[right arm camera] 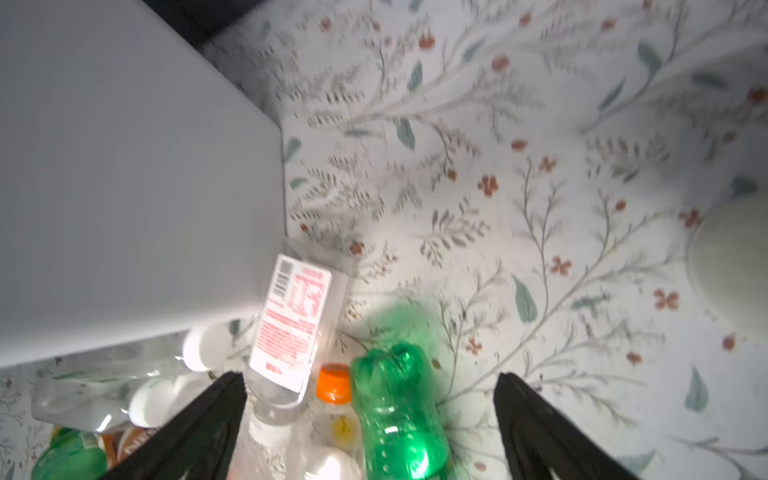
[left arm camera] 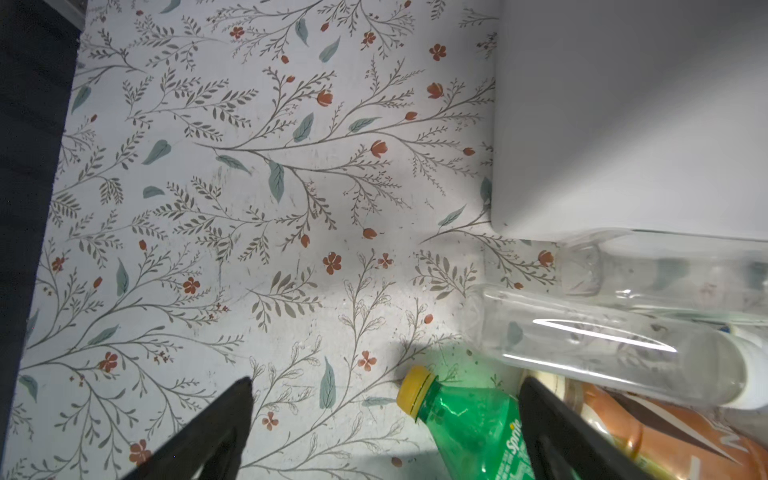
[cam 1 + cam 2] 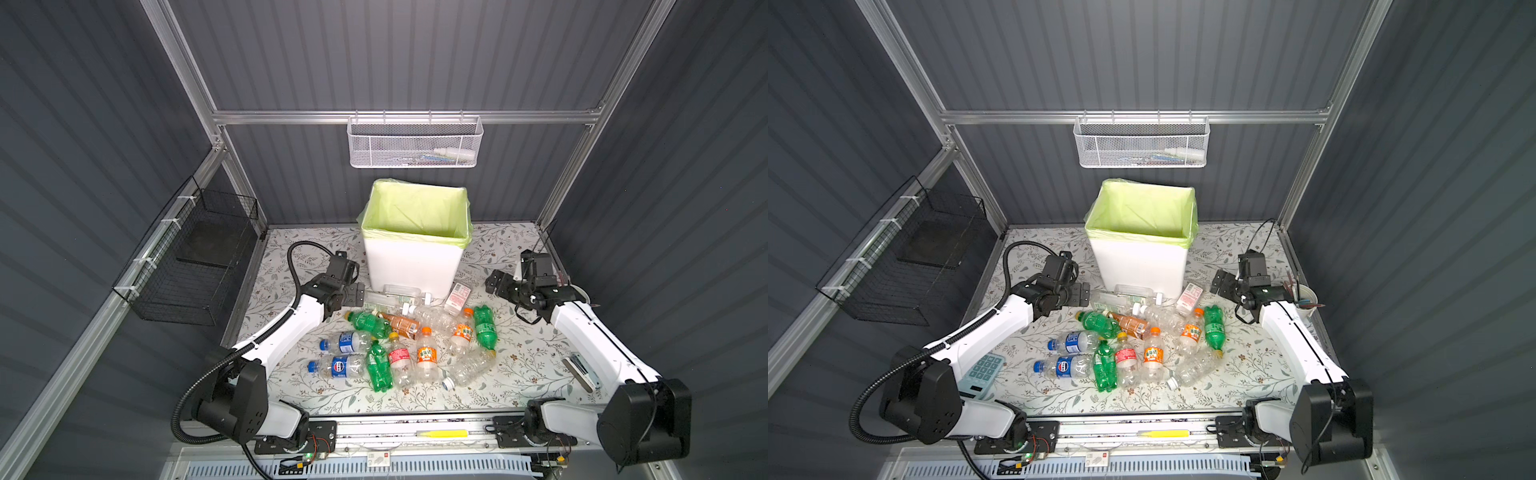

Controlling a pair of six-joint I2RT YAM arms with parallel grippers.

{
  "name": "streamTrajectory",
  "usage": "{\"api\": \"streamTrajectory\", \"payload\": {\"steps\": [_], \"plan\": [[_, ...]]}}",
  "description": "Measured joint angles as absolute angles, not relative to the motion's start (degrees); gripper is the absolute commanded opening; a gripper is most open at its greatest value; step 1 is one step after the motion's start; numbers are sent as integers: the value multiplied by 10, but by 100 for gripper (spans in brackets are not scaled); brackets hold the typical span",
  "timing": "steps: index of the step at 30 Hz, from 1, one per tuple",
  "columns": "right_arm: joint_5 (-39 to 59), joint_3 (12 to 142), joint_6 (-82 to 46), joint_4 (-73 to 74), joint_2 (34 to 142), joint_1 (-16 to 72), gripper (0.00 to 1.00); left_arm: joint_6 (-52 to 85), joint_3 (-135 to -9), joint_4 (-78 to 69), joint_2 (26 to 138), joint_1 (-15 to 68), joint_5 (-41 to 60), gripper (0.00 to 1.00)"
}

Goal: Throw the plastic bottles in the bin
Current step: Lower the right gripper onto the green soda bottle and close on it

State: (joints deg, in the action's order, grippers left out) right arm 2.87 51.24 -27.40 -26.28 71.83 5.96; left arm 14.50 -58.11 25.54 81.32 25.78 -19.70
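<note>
Plastic bottles [image 3: 426,355] lie heaped on the table [image 3: 519,365], just in front of the bin [image 3: 411,266], none in my grip. My left end effector [image 3: 356,293] and right end effector [image 3: 498,284] both hang released, jaws wide, at the heap's far corners, flanking the bin.

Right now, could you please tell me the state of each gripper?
left gripper: open, jaws wide apart, holding nothing.
right gripper: open, jaws wide apart, holding nothing.
</note>
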Motion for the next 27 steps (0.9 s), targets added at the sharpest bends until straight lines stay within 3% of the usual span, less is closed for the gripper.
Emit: {"api": "streamTrajectory", "payload": {"steps": [19, 27], "plan": [[73, 465, -280, -304, 797, 77, 70, 177, -580, 228, 805, 258, -230, 100], [63, 465, -280, -304, 828, 77, 67, 177, -580, 228, 805, 258, -230, 100]]}}
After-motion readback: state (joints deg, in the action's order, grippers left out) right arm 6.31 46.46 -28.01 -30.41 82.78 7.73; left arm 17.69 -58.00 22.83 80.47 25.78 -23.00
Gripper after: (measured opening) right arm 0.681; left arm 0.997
